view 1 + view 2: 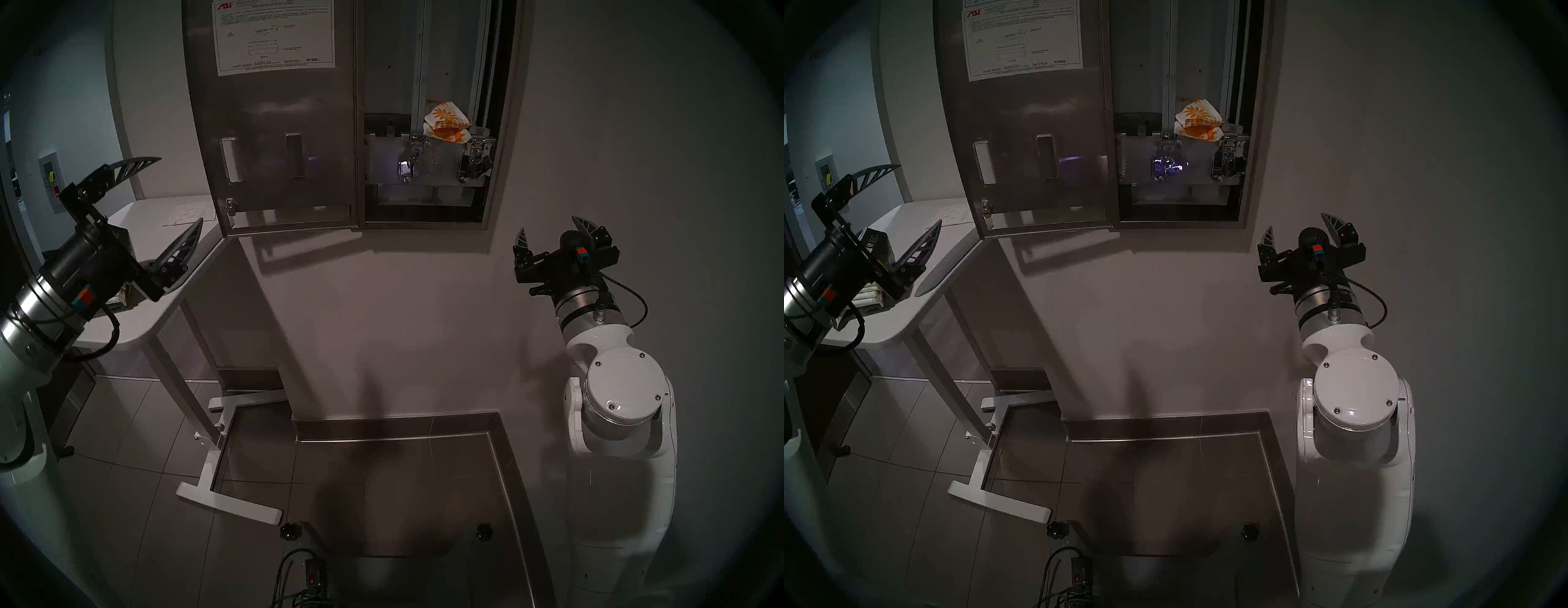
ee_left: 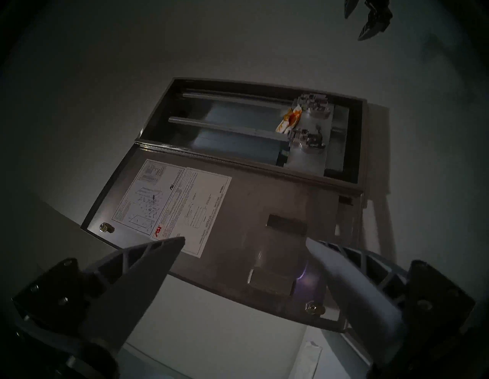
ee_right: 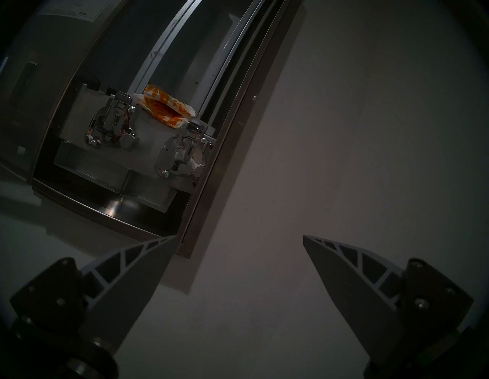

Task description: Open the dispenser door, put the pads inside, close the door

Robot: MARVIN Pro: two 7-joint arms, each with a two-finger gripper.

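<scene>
The dispenser (image 1: 505, 127) hangs on the wall with its long axis upright, its open front facing the room. The door (image 1: 275, 140) is swung wide on its hinge to the view's left of the cabinet, so its inner face shows, carrying a white instruction sheet (image 1: 275, 36) near the top and a small round lock (image 1: 229, 206) at its lower free corner.

The pads (image 1: 447, 122) lie inside the cabinet, in its right-hand channel, resting on the ledge just above the two chrome levers (image 1: 410, 163). They sit tilted, their long axis running roughly across the cabinet, one end sagging over the ledge's front edge; the right wrist view shows two packets stacked, one on the other.

The left tool (image 1: 169, 195) is released, fingers spread wide and empty, held in the air to the left of the door and above a white tabletop (image 1: 140, 229), pointing toward the door's inner face. The right tool (image 1: 551, 235) is likewise spread and empty, held below and to the right of the cabinet's lower right corner, near the bare wall, touching nothing.
</scene>
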